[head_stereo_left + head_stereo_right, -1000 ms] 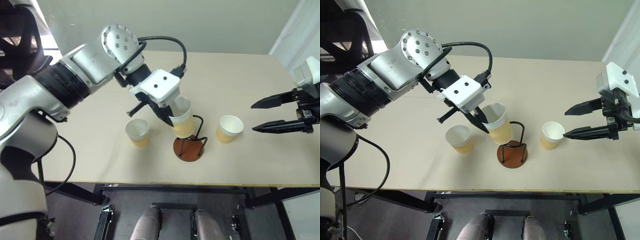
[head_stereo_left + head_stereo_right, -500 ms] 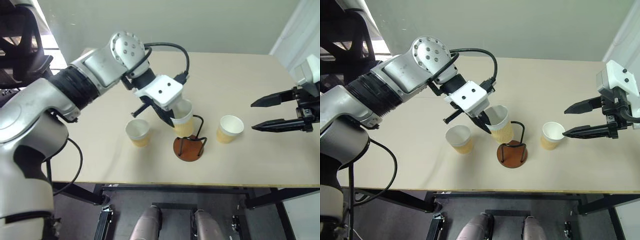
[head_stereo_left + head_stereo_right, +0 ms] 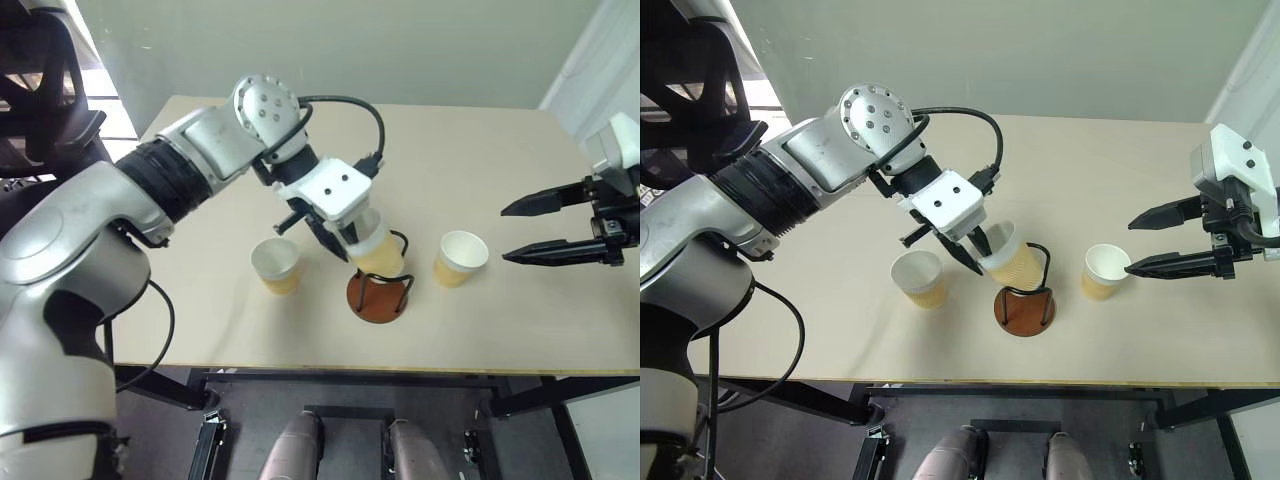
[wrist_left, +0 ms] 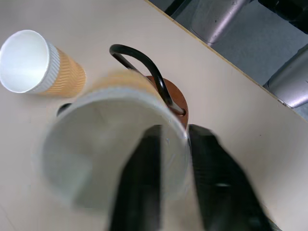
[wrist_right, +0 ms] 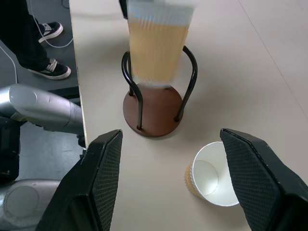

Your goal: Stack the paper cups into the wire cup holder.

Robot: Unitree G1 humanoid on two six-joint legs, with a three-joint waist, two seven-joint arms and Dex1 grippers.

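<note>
The wire cup holder stands nearest the front edge of the bench, about midway along it, its round brown base flat and its black loops upright. One paper cup is tilted over the holder, its foot about level with the tops of the loops, not visibly seated. The left gripper has one finger inside the cup's rim and one outside; in the left wrist view the fingers straddle the wall with a little slack, so whether the cup is pinched or already let go cannot be told.

A second cup stands upright just left of the holder, a third just right of it, both apart from the wires. The right gripper hangs over the right end of the bench, jaws spread wide, empty, its tips near the third cup without touching it.

Judgement: the cups are light, thin-walled and easily crushed or tipped. Best hold is across the stiffer rolled rim, lightly, one finger inside.
</note>
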